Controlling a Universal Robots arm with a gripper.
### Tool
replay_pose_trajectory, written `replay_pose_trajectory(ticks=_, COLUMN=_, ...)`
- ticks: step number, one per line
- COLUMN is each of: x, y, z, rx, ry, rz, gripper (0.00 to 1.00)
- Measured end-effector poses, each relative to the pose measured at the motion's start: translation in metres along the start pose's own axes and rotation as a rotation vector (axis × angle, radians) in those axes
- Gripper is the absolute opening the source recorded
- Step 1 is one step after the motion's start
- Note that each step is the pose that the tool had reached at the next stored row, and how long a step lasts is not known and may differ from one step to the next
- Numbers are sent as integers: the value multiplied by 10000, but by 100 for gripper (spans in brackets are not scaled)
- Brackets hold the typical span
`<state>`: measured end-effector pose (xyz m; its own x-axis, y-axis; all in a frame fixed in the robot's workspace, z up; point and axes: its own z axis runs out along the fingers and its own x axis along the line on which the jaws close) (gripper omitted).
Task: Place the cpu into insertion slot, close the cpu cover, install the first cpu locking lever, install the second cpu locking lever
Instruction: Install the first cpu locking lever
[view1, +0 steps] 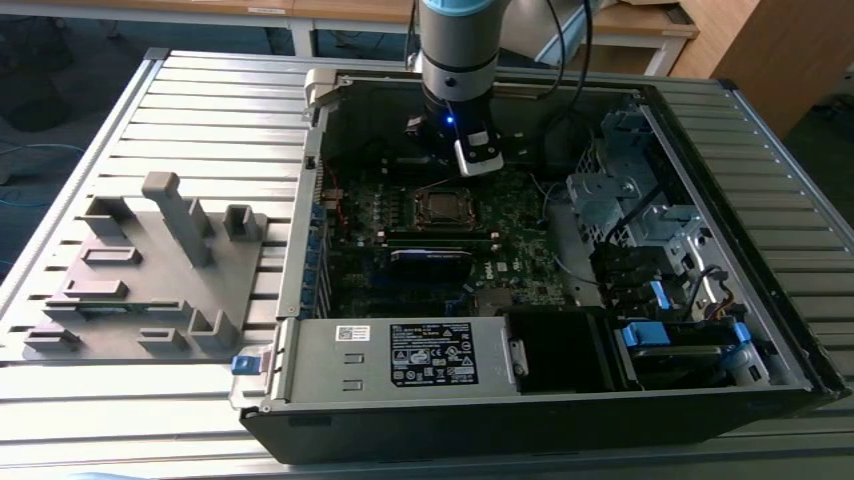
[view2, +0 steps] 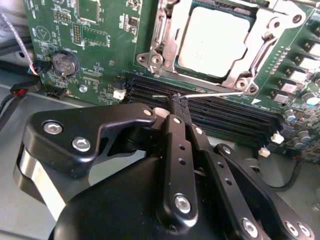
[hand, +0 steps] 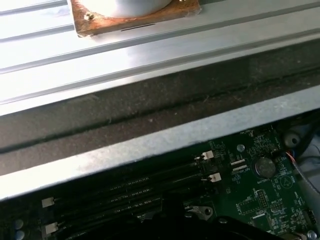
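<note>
Close over the memory slots (view2: 225, 117), the gripper (view2: 177, 102) is pinched on the tip of a thin locking lever (view2: 215, 93) (the cpu (view2: 212, 42) sits in the insertion slot (view1: 442, 207) under the lowered cpu cover (view2: 260, 31)); the springy lever could slip free; a skewed push may bend it.

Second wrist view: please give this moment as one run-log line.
cpu: seated | cpu cover: closed over it | gripper: shut on locking lever end
</note>
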<state>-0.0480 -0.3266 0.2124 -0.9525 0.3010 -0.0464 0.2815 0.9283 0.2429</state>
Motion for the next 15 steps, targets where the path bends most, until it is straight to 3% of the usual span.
replay_pose_trajectory(ticks=6, x=48, y=-9, z=1, rx=16, ry=-79, rz=307, gripper=11)
replay_pose_trajectory(ticks=15, x=70, y=-13, z=17, rx=19, ry=-99, rz=376, gripper=11)
